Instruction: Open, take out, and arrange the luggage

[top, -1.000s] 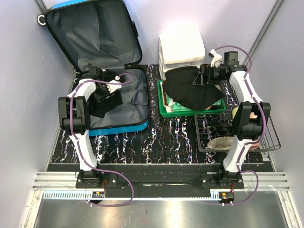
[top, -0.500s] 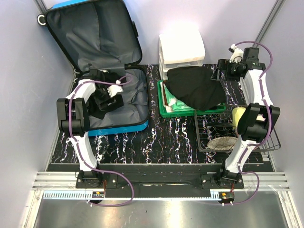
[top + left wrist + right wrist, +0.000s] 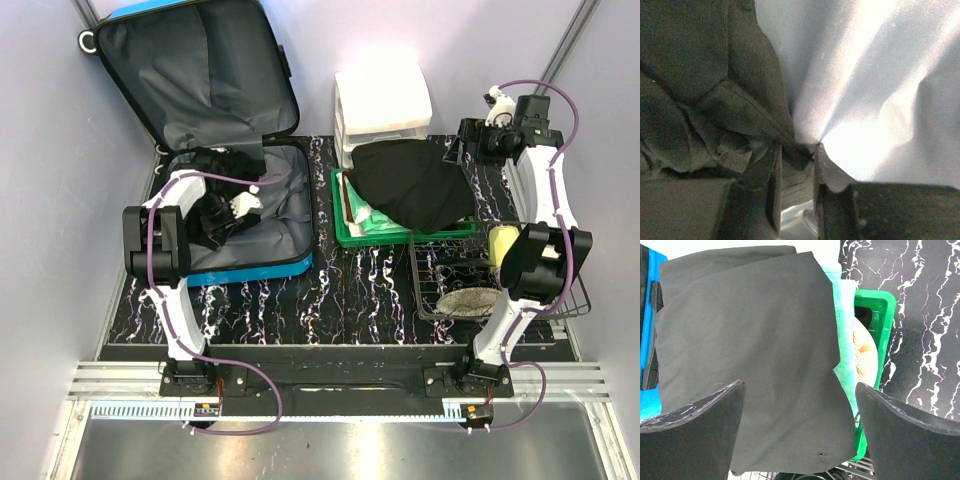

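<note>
The blue luggage (image 3: 250,272) lies open at the left, its lid (image 3: 200,70) leaning against the back wall. Dark clothes (image 3: 212,215) are bunched on its grey lining (image 3: 290,215). My left gripper (image 3: 243,205) reaches into the case. In the left wrist view the left gripper (image 3: 796,155) is shut on a fold of the dark cloth (image 3: 690,75), with the bright lining (image 3: 865,75) beside it. A black garment (image 3: 410,180) is draped over the green tray (image 3: 400,238). My right gripper (image 3: 460,145) hovers at the back right, open and empty (image 3: 800,385), above the black garment (image 3: 750,330).
A white drawer organiser (image 3: 380,100) stands behind the green tray (image 3: 880,325). A wire basket (image 3: 560,290) at the right holds a yellow item (image 3: 500,240) and a round mesh item (image 3: 470,300). Grey walls close in both sides.
My left gripper has moved toward the front of the case and closed on the dark cloth. My right gripper drew back to the right.
</note>
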`<state>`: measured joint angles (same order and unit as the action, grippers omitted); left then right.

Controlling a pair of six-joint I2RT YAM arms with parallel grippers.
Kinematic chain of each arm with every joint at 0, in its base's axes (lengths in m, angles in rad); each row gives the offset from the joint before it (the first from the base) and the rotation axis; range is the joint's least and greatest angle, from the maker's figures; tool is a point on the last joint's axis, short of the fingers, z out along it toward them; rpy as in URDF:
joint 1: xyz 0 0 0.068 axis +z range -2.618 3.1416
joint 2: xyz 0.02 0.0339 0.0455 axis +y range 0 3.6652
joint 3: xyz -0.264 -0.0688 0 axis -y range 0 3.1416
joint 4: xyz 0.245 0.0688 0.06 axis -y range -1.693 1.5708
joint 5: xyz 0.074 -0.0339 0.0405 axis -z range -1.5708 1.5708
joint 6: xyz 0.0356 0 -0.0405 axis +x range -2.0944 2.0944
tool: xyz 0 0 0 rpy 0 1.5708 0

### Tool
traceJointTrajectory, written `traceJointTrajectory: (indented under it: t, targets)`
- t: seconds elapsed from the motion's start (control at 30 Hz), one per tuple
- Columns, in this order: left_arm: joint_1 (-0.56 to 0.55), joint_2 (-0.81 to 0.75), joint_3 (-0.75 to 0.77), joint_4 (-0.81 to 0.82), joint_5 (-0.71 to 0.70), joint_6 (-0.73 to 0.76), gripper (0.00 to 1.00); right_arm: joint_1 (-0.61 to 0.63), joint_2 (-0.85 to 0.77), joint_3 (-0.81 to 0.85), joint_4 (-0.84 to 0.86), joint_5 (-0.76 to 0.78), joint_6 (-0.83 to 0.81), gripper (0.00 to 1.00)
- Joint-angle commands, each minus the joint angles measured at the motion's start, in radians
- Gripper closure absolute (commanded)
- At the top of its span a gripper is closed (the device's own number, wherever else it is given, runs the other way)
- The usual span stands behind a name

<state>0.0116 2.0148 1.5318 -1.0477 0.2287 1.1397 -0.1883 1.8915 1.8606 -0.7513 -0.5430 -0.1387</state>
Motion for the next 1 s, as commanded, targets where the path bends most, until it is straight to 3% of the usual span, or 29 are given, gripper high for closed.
traceJointTrajectory:
  t: [0.0, 0.17, 0.23, 0.47, 0.83, 0.97]
  targets:
    - [0.005, 0.004, 0.05, -0.063, 0.046, 0.012, 0.9, 0.004, -0.066, 0.058, 0.021, -0.029, 0.011, 0.0]
    - [0.001, -0.045, 0.099, -0.113, 0.075, 0.005, 0.93, 0.004, -0.065, 0.064, 0.03, -0.046, 0.025, 0.0]
    - [0.001, -0.057, 0.12, -0.126, 0.087, 0.005, 1.0, 0.004, -0.066, 0.065, 0.032, -0.051, 0.031, 0.0]
    - [-0.041, -0.122, 0.156, -0.201, 0.127, 0.003, 1.0, 0.004, -0.072, 0.054, 0.056, -0.057, 0.042, 0.0]
    - [-0.13, -0.197, 0.077, -0.192, 0.149, -0.035, 1.0, 0.004, -0.108, 0.009, 0.086, -0.08, 0.045, 0.0]
    - [-0.078, -0.166, 0.128, -0.066, 0.107, -0.188, 0.57, 0.006, -0.117, -0.003, 0.104, -0.1, 0.051, 0.0]
